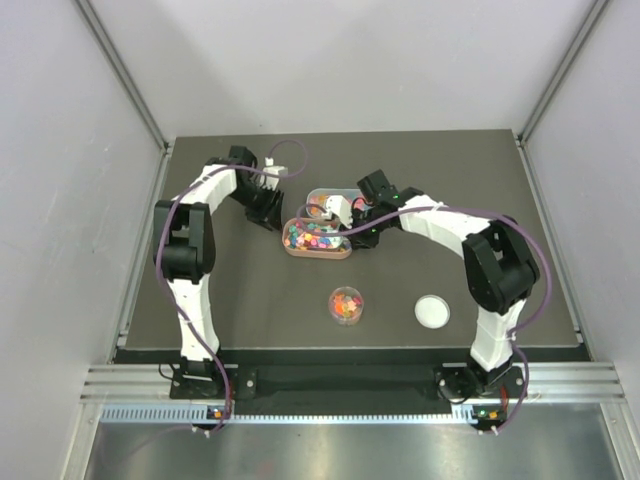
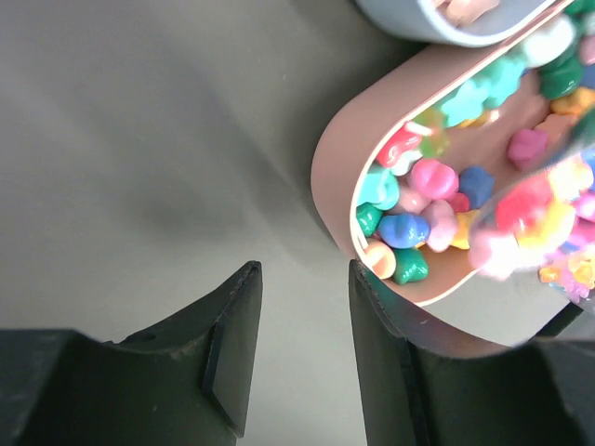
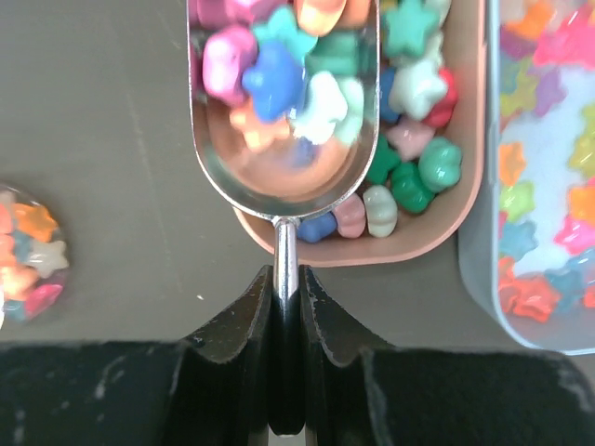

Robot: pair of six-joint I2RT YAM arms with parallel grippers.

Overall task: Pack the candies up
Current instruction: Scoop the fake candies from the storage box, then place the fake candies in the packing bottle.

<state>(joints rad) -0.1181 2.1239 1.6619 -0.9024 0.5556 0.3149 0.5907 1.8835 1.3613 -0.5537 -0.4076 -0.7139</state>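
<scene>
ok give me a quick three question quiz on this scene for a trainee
1. True or false: the right tool is shut on the handle of a scoop loaded with candies.
2. The left tool is: a) open, beside the pink tray; b) shut on the tray rim; c) holding a spoon.
3. Where is the lid of the jar?
Key: 1 true; 2 a; 3 off the jar, lying apart to its right.

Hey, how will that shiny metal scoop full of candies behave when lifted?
The shiny metal scoop looks rigid, so probably no flex. Its thin smooth handle, pinched by the right gripper, could twist. The heaped multicoloured candies may spill if tilted.
</scene>
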